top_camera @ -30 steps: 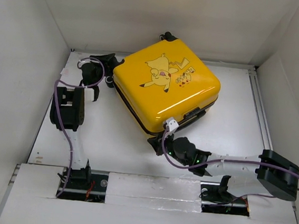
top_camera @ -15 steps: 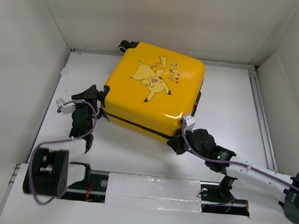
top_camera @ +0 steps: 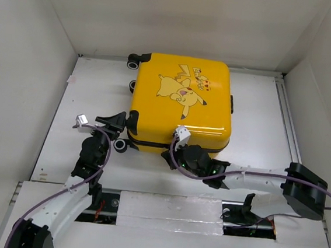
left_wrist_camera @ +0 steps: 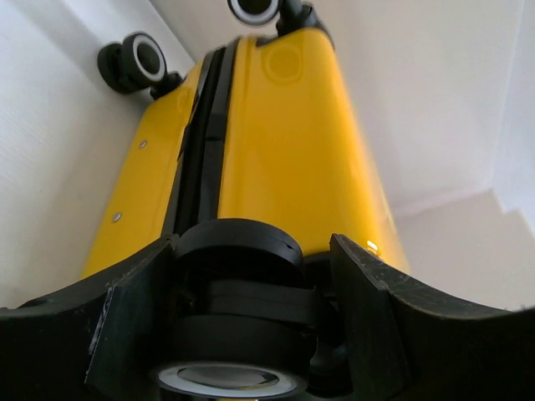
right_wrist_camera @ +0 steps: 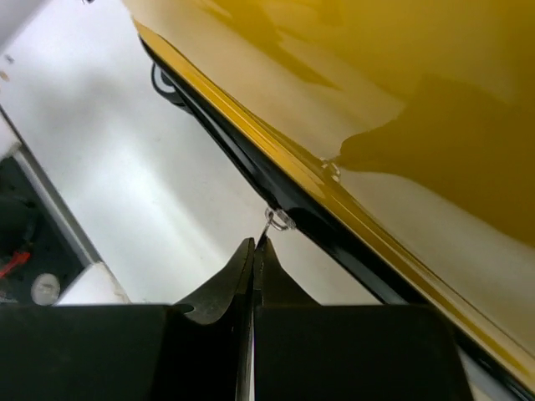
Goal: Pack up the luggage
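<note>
Luggage [top_camera: 182,102] lies flat on table [top_camera: 260,110], centre-far. Left gripper [top_camera: 115,125] straddles 1 wheel [left_wrist_camera: 238,251] at its near-left corner. Right gripper [top_camera: 170,155] at its near edge, pinching zipper pull [right_wrist_camera: 276,220].

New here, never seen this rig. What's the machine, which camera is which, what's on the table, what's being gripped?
Two robot arms are bolted at the near edge of a white table. The wide picture comes from a fixed camera above and behind them; the other two come from cameras on each wrist. On the table lies a glossy yellow hard-shell suitcase with a cartoon print. The left gripper straddles one black suitcase wheel, fingers spread. The right gripper is pinched shut on the small metal zipper pull at the seam.
</note>
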{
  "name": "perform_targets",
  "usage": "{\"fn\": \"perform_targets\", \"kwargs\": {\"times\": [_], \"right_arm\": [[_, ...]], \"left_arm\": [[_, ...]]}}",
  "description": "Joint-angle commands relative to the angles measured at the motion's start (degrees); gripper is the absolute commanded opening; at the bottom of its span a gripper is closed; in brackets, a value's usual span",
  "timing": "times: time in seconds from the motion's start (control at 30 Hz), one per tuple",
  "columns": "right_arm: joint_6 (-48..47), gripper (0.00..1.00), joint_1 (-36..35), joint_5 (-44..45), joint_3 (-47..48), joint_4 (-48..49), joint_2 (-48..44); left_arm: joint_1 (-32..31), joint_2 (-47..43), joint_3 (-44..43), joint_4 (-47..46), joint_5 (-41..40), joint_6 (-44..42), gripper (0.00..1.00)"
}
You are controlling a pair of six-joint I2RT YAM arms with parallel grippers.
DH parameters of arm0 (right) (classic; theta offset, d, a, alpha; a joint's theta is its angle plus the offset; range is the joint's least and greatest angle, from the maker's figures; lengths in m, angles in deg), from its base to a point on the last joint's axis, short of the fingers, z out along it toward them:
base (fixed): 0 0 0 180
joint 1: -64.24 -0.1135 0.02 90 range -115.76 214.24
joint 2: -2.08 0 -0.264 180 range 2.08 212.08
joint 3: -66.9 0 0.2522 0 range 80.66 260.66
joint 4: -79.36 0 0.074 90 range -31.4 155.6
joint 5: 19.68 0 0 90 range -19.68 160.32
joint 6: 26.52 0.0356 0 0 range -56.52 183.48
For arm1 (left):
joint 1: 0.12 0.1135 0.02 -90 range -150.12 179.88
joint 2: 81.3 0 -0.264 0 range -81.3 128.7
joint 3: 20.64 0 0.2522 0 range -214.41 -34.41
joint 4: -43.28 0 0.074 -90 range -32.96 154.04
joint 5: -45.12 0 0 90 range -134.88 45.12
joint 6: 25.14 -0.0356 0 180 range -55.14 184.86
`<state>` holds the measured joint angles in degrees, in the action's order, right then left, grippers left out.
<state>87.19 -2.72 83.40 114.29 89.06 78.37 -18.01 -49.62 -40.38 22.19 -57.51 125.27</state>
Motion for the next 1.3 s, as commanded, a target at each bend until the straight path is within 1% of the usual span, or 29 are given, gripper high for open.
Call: {"fn": "perform_targets", "kwargs": {"times": [0.0, 0.03, 0.07, 0.17, 0.2, 0.23, 0.3, 0.33, 0.4, 0.43, 0.47, 0.53, 0.6, 0.63, 0.67, 0.7, 0.73, 0.77, 0.8, 0.87, 0.9, 0.97, 1.0, 1.03, 1.1, 1.13, 1.17, 1.23, 1.27], "right_arm": [[-4.5, 0.00, -2.0, -7.6, 6.4, 1.5, -0.2], [-5.2, 0.00, -1.4, -7.6, 8.4, 0.0, -0.2], [-5.9, 0.00, -1.4, -7.6, 8.4, -0.9, -0.8], [-6.7, 0.00, 2.0, -9.9, 8.4, -2.4, -3.1], [-7.3, 0.00, 2.9, -10.7, 7.7, -3.2, -4.9], [-7.3, 0.00, 4.4, -12.7, 7.1, -3.2, -5.8], [-7.3, 0.00, 5.2, -14.6, 6.0, -3.2, -7.1], [-7.3, 0.00, 5.2, -15.4, 5.3, -3.2, -7.1], [-5.5, 0.00, 5.2, -19.7, 3.2, 0.7, -5.7], [-3.6, 0.00, 4.4, -21.1, 2.2, 6.7, -3.6], [-2.7, 0.00, 3.5, -23.2, 1.3, 9.8, -2.2], [-0.4, 0.00, 3.5, -23.8, 0.0, 15.8, 2.1], [-0.4, 0.00, 3.5, -24.7, 0.6, 16.9, 3.9], [-0.4, 0.00, 3.5, -23.4, 0.6, 16.9, 3.1], [-0.4, 0.00, 3.5, -21.5, 0.6, 14.2, 1.6], [-1.2, 0.00, 3.5, -18.5, -0.7, 13.0, -0.3], [-1.2, 0.00, 3.5, -17.2, -2.0, 11.3, -2.4], [-2.4, 0.00, 3.5, -16.0, -2.0, 5.8, -6.7], [-2.4, 0.00, 3.5, -14.9, -2.0, 2.3, -8.9], [-3.0, 0.00, 3.5, -11.1, -3.7, -2.2, -12.7], [-3.0, 0.00, 3.5, -9.3, -4.7, -5.0, -16.4], [-2.0, 0.00, 4.0, -7.6, -7.4, -6.9, -19.7], [-1.3, 0.00, 4.6, -7.6, -8.1, -8.1, -22.5], [-1.3, 0.00, 5.3, -7.6, -8.7, -8.7, -23.8], [-1.3, 0.00, 6.1, -8.8, -8.7, -9.9, -26.8], [-1.3, 0.00, 6.6, -8.8, -8.1, -11.0, -27.3], [-1.3, 0.00, 6.6, -9.3, -8.1, -11.9, -27.3], [-1.9, 0.01, 6.6, -9.3, -6.1, -14.7, -27.9], [-1.9, 0.04, 6.6, -9.9, -6.1, -15.5, -28.4]], "left_arm": [[-3.9, 4.7, -2.5, -3.0, 23.1, -7.0, 0.00], [-4.7, 6.1, -3.4, -4.2, 23.7, -8.7, 0.00], [-5.7, 7.5, -4.6, -4.3, 23.7, -9.2, 0.00], [-15.0, 12.0, -9.2, -5.0, 17.0, -12.2, 0.00], [-20.6, 14.4, -11.5, -5.0, 14.6, -13.4, 0.00], [-23.2, 15.7, -12.7, -5.8, 10.9, -13.9, 0.00], [-27.7, 18.4, -14.8, -7.6, 8.4, -14.4, 0.00], [-31.3, 21.1, -16.9, -8.3, 7.6, -14.4, 0.00], [-33.7, 23.9, -19.1, -9.0, 7.6, -14.4, 0.00], [-35.7, 26.4, -20.3, -9.0, 7.6, -14.4, 0.00], [-36.3, 27.4, -22.2, -9.5, 8.4, -14.4, 0.00], [-36.3, 29.0, -23.1, -10.2, 10.4, -13.1, 0.00], [-37.0, 30.5, -24.7, -10.2, 11.7, -12.6, 0.00], [-37.0, 30.5, -24.7, -8.3, 11.1, -12.6, 0.00], [-37.0, 29.2, -25.6, -5.9, 9.6, -12.6, 0.00], [-37.0, 27.9, -26.1, -3.4, 5.3, -13.3, 0.00], [-37.0, 26.4, -26.1, -0.3, 3.2, -14.0, 0.03], [-37.0, 24.8, -25.4, 0.9, 1.1, -14.0, 0.11], [-35.7, 21.7, -24.5, 1.9, -2.4, -14.5, 0.13], [-33.3, 19.3, -23.9, 4.4, -3.4, -14.5, 0.18], [-30.5, 18.1, -23.4, 5.0, -3.9, -15.0, 0.31], [-27.2, 18.1, -23.4, 6.2, -3.9, -15.1, 0.49], [-25.5, 18.8, -23.4, 6.2, -4.6, -15.1, 0.57], [-21.2, 20.6, -23.4, 6.7, -3.7, -12.7, 0.71], [-16.5, 23.3, -23.9, 1.6, -1.1, -11.9, 0.80], [-12.1, 27.4, -25.4, 0.1, 1.3, -9.1, 0.87], [-9.6, 29.7, -26.8, 0.0, 3.7, -7.5, 0.87], [-5.8, 33.9, -28.6, -4.3, 7.1, -5.2, 0.93], [-3.1, 37.6, -29.6, -6.1, 8.6, -3.4, 0.96]]}}
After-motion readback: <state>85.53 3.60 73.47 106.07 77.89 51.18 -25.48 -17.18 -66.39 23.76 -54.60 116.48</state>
